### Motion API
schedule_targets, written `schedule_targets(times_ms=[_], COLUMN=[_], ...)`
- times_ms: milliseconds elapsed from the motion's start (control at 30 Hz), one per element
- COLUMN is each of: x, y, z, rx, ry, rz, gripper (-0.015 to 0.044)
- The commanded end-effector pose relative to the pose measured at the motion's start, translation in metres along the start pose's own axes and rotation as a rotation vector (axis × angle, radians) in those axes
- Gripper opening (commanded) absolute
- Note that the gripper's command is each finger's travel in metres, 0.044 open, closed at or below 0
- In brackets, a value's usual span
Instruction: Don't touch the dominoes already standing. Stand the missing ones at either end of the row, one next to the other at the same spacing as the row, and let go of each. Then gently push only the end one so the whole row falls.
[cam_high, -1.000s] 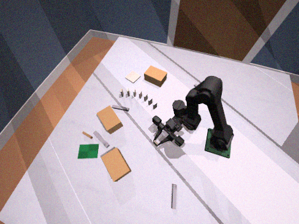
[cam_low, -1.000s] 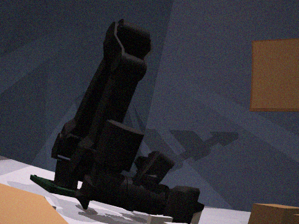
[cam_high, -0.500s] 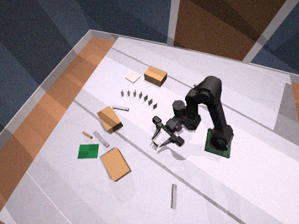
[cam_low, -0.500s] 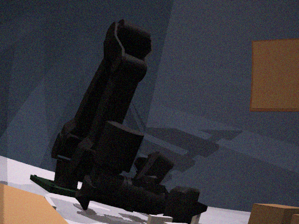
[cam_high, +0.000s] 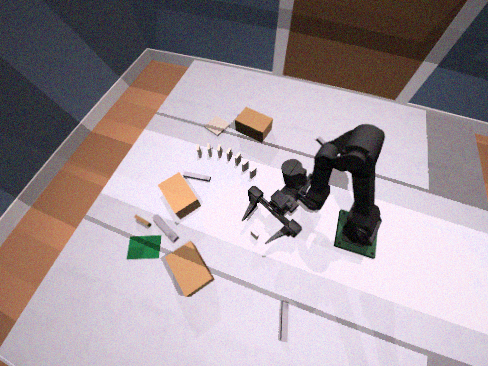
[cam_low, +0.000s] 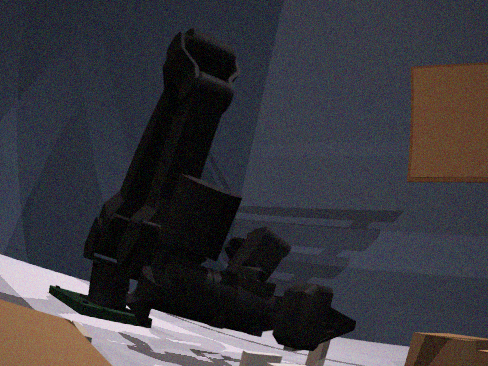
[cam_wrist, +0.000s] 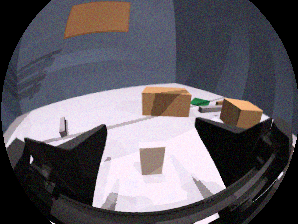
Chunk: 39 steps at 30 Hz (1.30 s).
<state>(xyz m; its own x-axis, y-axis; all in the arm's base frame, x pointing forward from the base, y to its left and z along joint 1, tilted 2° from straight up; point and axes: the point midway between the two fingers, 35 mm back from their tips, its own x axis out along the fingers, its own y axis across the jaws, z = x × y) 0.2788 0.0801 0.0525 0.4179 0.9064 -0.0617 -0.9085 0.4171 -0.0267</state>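
Note:
Several pale dominoes (cam_high: 229, 154) stand upright in a slightly curved row left of the arm in the top view. A single domino (cam_high: 255, 234) (cam_wrist: 152, 160) stands apart from the row, towards the front, and looks upright in the wrist view. My gripper (cam_high: 255, 231) (cam_wrist: 152, 125) is wide open. Its fingers are spread either side of the single domino, with a gap on each side, and nothing is held. In the exterior view the gripper is dark, seen from the side, and the row cannot be made out.
Orange-brown blocks lie behind the row (cam_high: 253, 123), left of the gripper (cam_high: 179, 194) and front left (cam_high: 189, 270). Grey bars (cam_high: 197, 176) (cam_high: 166, 228) (cam_high: 283, 320), a small tan piece (cam_high: 142, 220), a green square (cam_high: 144, 247) and a pale tile (cam_high: 217, 125) lie around.

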Motion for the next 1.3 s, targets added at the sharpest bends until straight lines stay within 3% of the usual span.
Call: schedule_targets(times_ms=[0,167,300,467,667,1133,1267], x=[-0.001,0.004,0.027,0.055,0.076,0.052,0.039], y=[0.0,-0.001,-0.034,-0.064,-0.069,-0.029,-0.015], z=[0.02,0.038,0.032,0.02,0.012,0.058,0.063], rx=[-0.006,0.002,0.084,0.171,0.218,0.042,0.045], ry=[-0.001,-0.003,0.091,0.291,0.653,1.297,1.39], rz=[-0.001,0.003,-0.068,-0.143,-0.176,-0.07,-0.023], gripper=[0.044,0.044,0.044,0.044,0.044,0.044,0.044])
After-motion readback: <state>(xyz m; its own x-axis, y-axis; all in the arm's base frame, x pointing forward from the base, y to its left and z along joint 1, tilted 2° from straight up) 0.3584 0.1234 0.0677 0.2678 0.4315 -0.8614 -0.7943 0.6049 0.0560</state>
